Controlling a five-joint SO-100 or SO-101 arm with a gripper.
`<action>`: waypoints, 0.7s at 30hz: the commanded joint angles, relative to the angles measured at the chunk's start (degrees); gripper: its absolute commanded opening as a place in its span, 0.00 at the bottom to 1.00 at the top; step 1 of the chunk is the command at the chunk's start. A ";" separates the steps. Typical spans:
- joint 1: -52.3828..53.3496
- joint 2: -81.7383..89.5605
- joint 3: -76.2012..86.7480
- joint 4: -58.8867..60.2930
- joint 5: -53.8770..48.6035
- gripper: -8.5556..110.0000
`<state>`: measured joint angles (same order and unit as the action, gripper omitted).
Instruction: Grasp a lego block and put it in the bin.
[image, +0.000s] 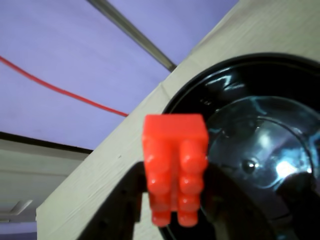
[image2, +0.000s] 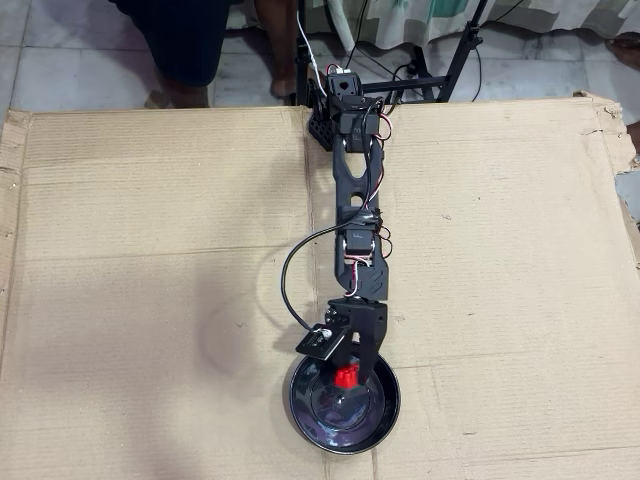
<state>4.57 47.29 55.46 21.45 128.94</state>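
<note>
The arm (image2: 355, 190) reaches straight out across the cardboard sheet (image2: 150, 250), and its claw (image2: 346, 377) pinches the red brick (image: 175, 167) between its fingers. The brick hangs over the near rim of the black bowl (image2: 385, 415), studs facing the wrist camera, not yet dropped.

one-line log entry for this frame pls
phase: carry over bin | gripper: shut on lego block | bin: on cardboard sheet, block above its near rim | release: not yet
</note>
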 joint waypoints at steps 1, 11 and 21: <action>0.44 1.23 -2.90 -0.70 -0.53 0.07; 1.14 1.23 -2.72 -0.53 -0.53 0.07; 1.58 1.23 -2.81 -0.53 -0.70 0.09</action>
<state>5.62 47.29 55.46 21.45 128.67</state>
